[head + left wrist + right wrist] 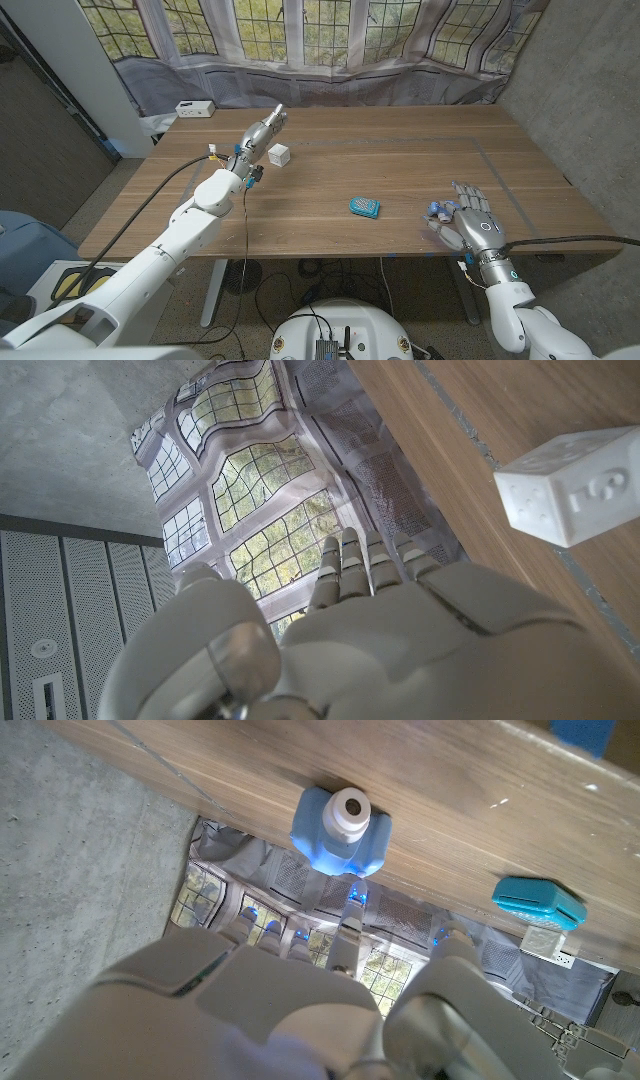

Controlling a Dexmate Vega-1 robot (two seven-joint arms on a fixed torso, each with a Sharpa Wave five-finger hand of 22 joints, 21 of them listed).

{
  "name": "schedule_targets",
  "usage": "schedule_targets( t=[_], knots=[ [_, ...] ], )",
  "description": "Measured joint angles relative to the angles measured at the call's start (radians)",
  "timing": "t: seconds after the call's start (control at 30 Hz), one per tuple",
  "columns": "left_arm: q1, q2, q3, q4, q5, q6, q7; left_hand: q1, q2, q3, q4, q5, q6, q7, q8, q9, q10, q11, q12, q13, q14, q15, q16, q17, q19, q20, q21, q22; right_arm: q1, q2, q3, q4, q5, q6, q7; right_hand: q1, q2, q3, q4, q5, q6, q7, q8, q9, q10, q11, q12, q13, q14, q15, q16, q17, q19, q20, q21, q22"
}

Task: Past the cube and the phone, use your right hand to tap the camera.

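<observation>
1. While the right hand is held low above the table near its front edge, its fingers are spread and reach away from the robot, and it holds nothing.
2. Just beside that hand, on its thumb side and touching or nearly touching the fingers in the head view, sits a small blue camera; there it is mostly a blurred blue-and-white blob.
3. From the right wrist view, the same camera reads far better: a rounded blue body with a white round lens facing the viewer, standing on the wood just ahead of the hand, with a gap visible between the fingertips and the toy.
4. Further out on the thumb side lies a teal phone, flat on the table and well apart from the right hand; the right wrist view shows it as a thin teal slab.
5. Across the table, the left hand hangs raised above the wood with fingers straight and together, holding nothing.
6. Just beside its fingers sits a white cube; the left wrist view shows embossed marks on the cube faces, off to the side of the left hand.
</observation>
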Motion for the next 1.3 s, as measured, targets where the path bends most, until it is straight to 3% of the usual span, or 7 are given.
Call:
schedule_targets(
  t=[1.3],
  knots=[
    [-0.015,-0.006,0.012,0.015,-0.001,0.012,-0.006,0.0,0.0,0.003,-0.003,0.0,0.0,0.0,0.0,0.0,0.0,0.0,-0.004,0.0,0.0,0.0,0.0,0.0,0.0,0.0,0.0,0.0,0.03,-0.016,-0.023,0.017,0.043,0.008,-0.003,0.0,0.0,0.004,-0.004,0.0,0.005,-0.005,0.0,0.0,0.025,-0.007,0.007,0.0,0.0,0.0,0.008,0.0,0.0,0.011,0.004,0.0]
  ],
)
